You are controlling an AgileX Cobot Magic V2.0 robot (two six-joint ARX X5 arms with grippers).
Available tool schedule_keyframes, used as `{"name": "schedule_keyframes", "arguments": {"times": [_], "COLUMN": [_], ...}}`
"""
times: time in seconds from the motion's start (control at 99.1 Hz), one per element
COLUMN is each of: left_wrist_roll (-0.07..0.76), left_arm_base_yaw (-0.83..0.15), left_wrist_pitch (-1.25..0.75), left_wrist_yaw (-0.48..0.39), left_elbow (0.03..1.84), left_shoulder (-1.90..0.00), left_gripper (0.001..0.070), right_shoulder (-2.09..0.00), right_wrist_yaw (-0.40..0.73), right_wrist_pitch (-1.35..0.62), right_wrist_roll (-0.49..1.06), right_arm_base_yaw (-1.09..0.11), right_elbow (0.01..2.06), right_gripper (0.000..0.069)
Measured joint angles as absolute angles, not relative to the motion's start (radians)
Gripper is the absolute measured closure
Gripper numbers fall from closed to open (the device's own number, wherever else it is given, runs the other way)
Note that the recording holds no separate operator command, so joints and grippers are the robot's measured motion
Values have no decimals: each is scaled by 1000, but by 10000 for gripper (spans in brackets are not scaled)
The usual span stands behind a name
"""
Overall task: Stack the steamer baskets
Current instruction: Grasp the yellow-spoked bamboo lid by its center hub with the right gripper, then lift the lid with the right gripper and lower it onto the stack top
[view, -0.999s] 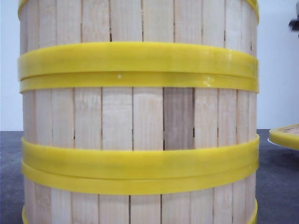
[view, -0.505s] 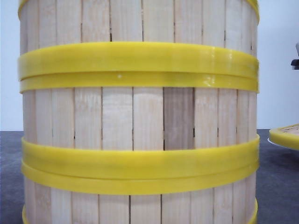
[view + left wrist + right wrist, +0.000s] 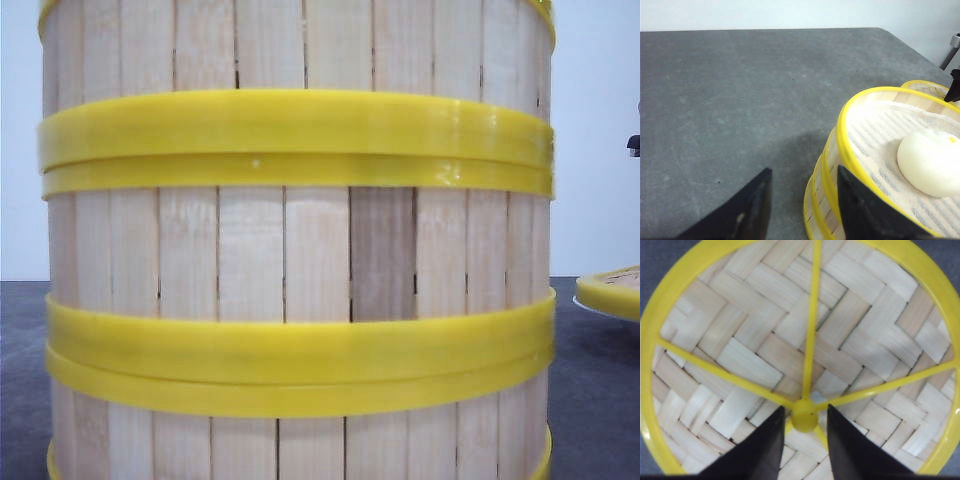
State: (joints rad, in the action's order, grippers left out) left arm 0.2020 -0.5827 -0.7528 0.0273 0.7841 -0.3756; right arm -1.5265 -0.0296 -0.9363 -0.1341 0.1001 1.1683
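A stack of steamer baskets (image 3: 300,250) fills the front view, pale slats between yellow bands. In the left wrist view the top basket (image 3: 842,130) of the stack has a white cloth and a pale bun (image 3: 930,162) inside. My left gripper (image 3: 803,170) is open and is beside that basket, one finger over the table and the other at the basket's outer side. The right wrist view looks straight down on a round woven lid (image 3: 740,340) with a yellow rim and spokes. My right gripper (image 3: 805,407) is open, with its fingertips on either side of the lid's yellow centre knob (image 3: 804,417) and small gaps showing.
The table is dark grey (image 3: 740,100), with a rounded far corner and a white wall behind. At the front view's right edge the yellow-rimmed piece (image 3: 612,290) rests on a white plate. Part of the right arm (image 3: 634,145) shows above it.
In the front view, the dark part of the right arm at the right edge has dropped lower and slid almost out of view. The stack has not moved.
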Motion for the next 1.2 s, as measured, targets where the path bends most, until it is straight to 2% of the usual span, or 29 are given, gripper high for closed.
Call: {"name": "schedule_keyframes", "arguments": {"times": [0.111, 0.252, 0.777, 1.009, 1.201], "left_wrist_roll": [202, 202, 199, 199, 199], "left_arm_base_yaw": [-583, -583, -583, -583, -583], "left_wrist_pitch": [-753, -753, -753, -753, -753], "left_wrist_yaw": [27, 27, 27, 27, 27], "left_elbow": [784, 784, 784, 784, 784], "left_shoulder": [-376, -376, -376, -376, -376], "left_gripper": [475, 475, 475, 475, 475], "right_shoulder": [-1528, -1530, -1507, -1378, -1253], "right_wrist_yaw": [-30, -30, -35, -144, -216], "right_wrist_pitch": [-936, -936, -937, -979, -1023], "right_wrist_roll": [-134, -134, -126, -110, -98], "right_arm_base_yaw": [100, 100, 100, 97, 38], "right_elbow": [1168, 1168, 1189, 1310, 1336], "right_gripper": [570, 630, 633, 633, 633]}}
